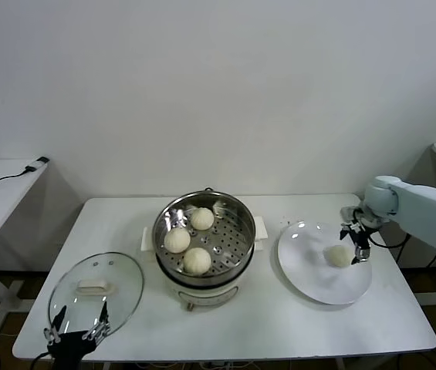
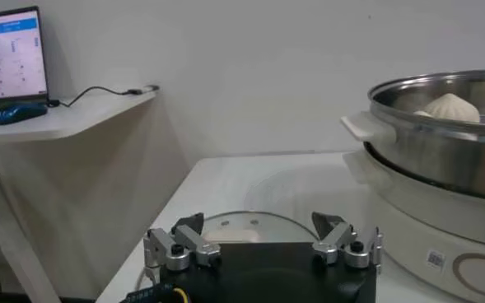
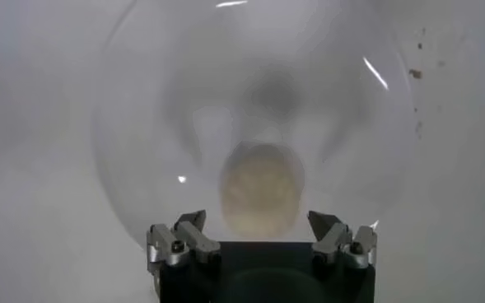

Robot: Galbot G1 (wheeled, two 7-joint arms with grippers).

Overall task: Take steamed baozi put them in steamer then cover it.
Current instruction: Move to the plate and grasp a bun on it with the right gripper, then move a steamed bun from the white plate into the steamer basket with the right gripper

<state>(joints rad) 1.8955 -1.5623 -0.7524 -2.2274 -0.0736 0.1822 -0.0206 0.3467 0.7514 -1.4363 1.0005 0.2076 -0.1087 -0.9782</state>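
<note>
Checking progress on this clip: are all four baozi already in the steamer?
No. Three baozi sit in the steamer; the fourth lies on the white plate beneath the open right tool.

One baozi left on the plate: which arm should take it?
Right. Its open claw hangs right above the last baozi on the plate; the left claw sits by the lid.

White rectangular tabletop (image 1: pixel 279 308): round stainless-steel steamer on cream base (image 1: pixel 204 266) mid-table; round clear glass cover (image 1: pixel 96 291) near left front corner; flat white plate (image 1: pixel 318 281) toward right edge.
</note>
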